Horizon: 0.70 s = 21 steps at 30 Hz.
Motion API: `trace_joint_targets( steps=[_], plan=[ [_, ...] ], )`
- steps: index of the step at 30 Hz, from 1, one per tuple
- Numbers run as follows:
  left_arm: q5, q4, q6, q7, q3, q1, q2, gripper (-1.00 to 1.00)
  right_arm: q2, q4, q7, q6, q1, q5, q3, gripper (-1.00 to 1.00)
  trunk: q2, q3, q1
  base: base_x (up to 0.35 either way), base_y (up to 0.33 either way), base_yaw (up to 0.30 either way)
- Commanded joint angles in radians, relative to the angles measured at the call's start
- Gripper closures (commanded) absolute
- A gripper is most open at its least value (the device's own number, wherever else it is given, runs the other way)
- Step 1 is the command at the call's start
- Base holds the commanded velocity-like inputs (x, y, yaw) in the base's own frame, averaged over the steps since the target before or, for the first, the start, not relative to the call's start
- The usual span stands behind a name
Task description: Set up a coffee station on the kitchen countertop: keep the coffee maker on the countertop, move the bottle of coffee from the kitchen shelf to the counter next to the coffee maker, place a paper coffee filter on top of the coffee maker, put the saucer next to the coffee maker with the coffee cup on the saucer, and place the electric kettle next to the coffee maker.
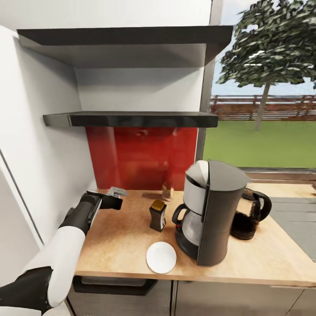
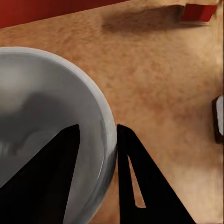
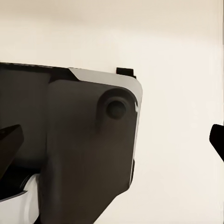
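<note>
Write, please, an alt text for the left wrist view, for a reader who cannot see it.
The left gripper holds the rim of a grey coffee cup, one dark finger inside the cup and the other outside, above the wooden countertop. A red backsplash runs along the far edge.

Wooden countertop (image 1: 123, 245), red backsplash (image 1: 140, 158), 2 dark shelves (image 1: 131, 118) — window (image 1: 263, 87) onto lawn, tree

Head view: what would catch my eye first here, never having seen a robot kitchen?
Probably the big grey coffee maker on the wooden countertop, against a bright red backsplash. A dark bottle of coffee and a white saucer sit beside it, and the left gripper pinches the rim of a grey cup over the counter.
</note>
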Motion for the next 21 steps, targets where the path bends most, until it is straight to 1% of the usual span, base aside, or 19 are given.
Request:
trace_joint_targets(
  steps=[1,9,12,18,21],
  plan=[
    [-0.011,-0.002,0.003,-0.008,0.007,0.000,-0.002,1.00,-0.001,-0.001,0.002,0.004,0.000,-0.010,0.008,-1.00,-0.001,0.000,0.000,-0.262,-0.168,-0.262],
    [-0.012,-0.002,0.003,-0.008,0.008,0.000,-0.001,1.00,0.001,-0.001,0.002,0.005,0.000,-0.010,0.008,-1.00,-0.001,0.000,0.000,-0.270,-0.164,-0.290],
    [-0.012,-0.001,0.003,-0.008,0.007,0.000,0.002,1.00,0.001,-0.001,0.002,0.005,0.000,-0.010,0.008,-1.00,-0.001,0.000,0.000,-0.312,-0.066,-0.240],
    [-0.013,0.000,0.002,-0.008,0.007,0.006,0.002,1.00,0.004,-0.001,0.002,0.004,0.000,-0.006,0.008,-1.00,-0.001,0.000,0.000,-0.327,0.032,-0.045],
    [-0.013,0.007,0.001,-0.008,-0.004,0.009,0.002,1.00,0.005,-0.002,0.002,0.003,0.000,-0.004,0.008,-1.00,-0.001,0.000,0.000,-0.277,0.013,-0.003]
  ],
)
